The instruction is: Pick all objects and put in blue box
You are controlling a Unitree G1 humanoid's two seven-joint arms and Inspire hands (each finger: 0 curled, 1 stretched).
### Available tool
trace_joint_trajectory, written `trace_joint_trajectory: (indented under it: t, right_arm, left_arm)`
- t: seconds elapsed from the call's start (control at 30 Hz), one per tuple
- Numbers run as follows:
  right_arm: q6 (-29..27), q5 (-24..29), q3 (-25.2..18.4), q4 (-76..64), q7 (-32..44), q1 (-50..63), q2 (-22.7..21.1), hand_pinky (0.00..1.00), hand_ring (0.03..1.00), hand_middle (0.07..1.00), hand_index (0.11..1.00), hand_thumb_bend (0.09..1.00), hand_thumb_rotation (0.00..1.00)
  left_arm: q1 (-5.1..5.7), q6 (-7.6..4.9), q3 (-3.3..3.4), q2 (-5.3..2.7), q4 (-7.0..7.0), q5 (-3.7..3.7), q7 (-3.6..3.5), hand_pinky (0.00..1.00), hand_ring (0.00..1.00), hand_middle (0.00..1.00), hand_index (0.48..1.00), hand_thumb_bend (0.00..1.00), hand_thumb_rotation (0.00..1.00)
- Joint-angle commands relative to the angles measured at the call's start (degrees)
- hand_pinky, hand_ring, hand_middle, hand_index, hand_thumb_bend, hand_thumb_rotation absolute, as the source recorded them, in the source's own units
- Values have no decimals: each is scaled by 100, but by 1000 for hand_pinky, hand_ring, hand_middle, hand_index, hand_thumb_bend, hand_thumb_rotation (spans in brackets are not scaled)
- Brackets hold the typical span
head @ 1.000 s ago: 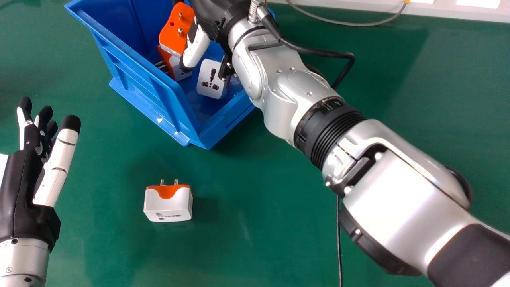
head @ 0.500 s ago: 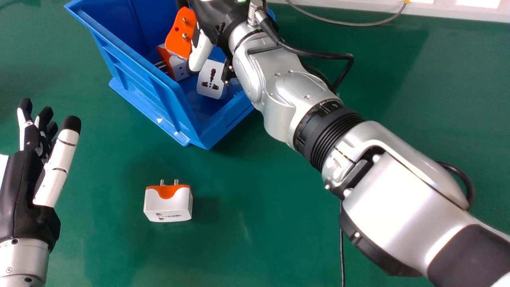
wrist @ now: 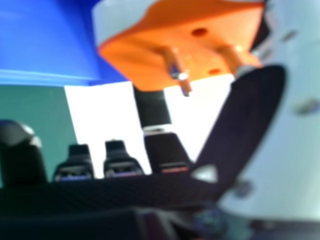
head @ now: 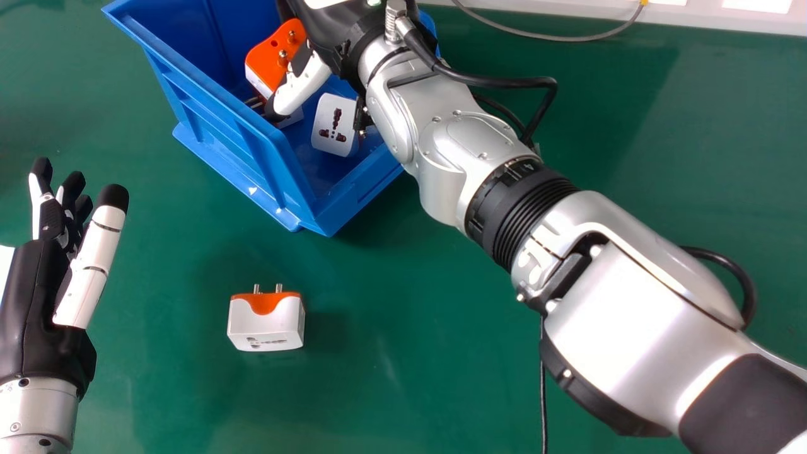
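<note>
Since the box [head: 217, 116] can catch the plug [head: 268, 60], the right hand [head: 304, 84] hangs over it, apparently gripping the plug (the left hand [head: 31, 296], relaxed, is empty).

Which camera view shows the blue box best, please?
The head view: it takes in much of the blue box, its rim and outer wall, plus a white adapter inside, though the right hand covers part. The right hand view shows a stretch of its blue side.

Looking forward and down from head onto desk [head: 441, 328], close up from right hand [head: 340, 28]; sharing plug [head: 268, 57] and box [head: 265, 170].
</note>
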Motion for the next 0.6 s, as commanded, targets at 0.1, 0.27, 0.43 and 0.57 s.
trace_joint_trajectory:
  t: [0.1, 0.27, 0.43, 0.57]
  right_arm:
    - [64, -97, 47, -136, -15, -160, -22, 1000, 1000, 1000, 1000, 1000, 656]
    - [77, -92, 64, -151, -14, -141, -28, 1000, 1000, 1000, 1000, 1000, 664]
    - [90, -87, 86, -144, 34, -136, -35, 1000, 1000, 1000, 1000, 1000, 670]
    - [99, -95, 109, -121, 146, -141, -40, 1000, 1000, 1000, 1000, 1000, 673]
  left_arm:
    - [2, -70, 61, 72, -92, -21, -4, 1000, 1000, 1000, 1000, 564, 724]
    - [-4, -96, 78, 74, -56, -33, -16, 1000, 1000, 1000, 1000, 562, 725]
    - [15, -61, 77, 75, -109, -30, -16, 1000, 1000, 1000, 1000, 551, 721]
    - [32, -35, 73, 72, -145, -30, -13, 1000, 1000, 1000, 1000, 550, 719]
